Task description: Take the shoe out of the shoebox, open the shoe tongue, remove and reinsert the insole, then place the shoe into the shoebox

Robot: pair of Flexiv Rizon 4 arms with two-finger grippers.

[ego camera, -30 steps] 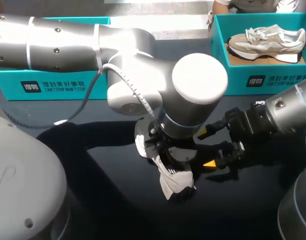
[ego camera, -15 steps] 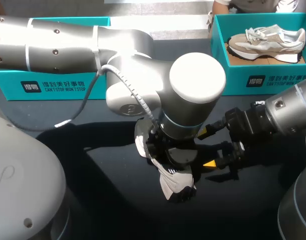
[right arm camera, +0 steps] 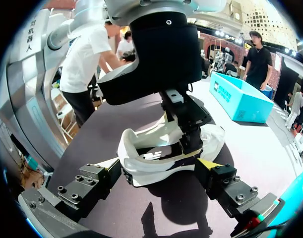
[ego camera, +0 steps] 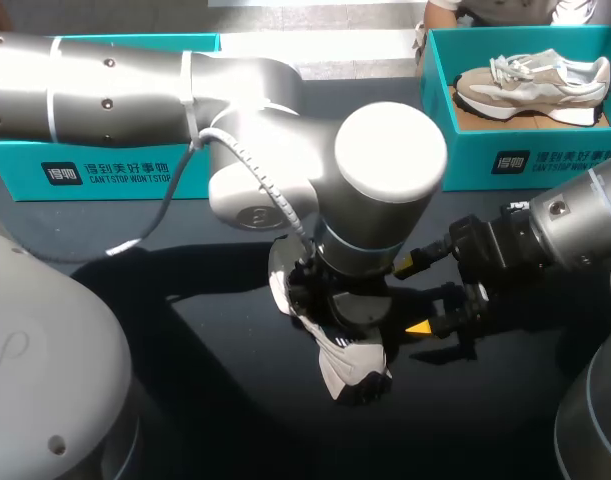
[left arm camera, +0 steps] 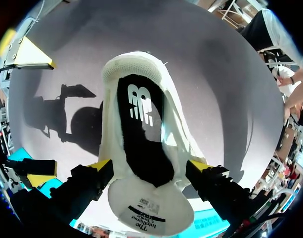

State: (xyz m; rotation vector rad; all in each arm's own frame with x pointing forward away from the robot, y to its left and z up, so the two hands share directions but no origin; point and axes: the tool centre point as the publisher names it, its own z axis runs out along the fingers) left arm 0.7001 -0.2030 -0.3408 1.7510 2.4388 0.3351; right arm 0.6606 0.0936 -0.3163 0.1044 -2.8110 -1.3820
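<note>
Yellow-tipped, the left gripper [left arm camera: 147, 167] clamps the white shoe [ego camera: 350, 372] across its middle, one finger against each side, with the black insole [left arm camera: 141, 144] lying inside. The shoe is low at the middle of the dark table [ego camera: 235, 400]; I cannot tell whether it rests there. The right gripper [ego camera: 413, 297] is spread wide just beside the shoe, not touching it. At the far edge are the teal left box [ego camera: 115, 170] and the right box [ego camera: 525, 160], which holds a second shoe [ego camera: 530, 85].

On the dark table [ego camera: 235, 420], far right, a beige sneaker [ego camera: 533, 85] lies inside a teal box [ego camera: 460, 160].
</note>
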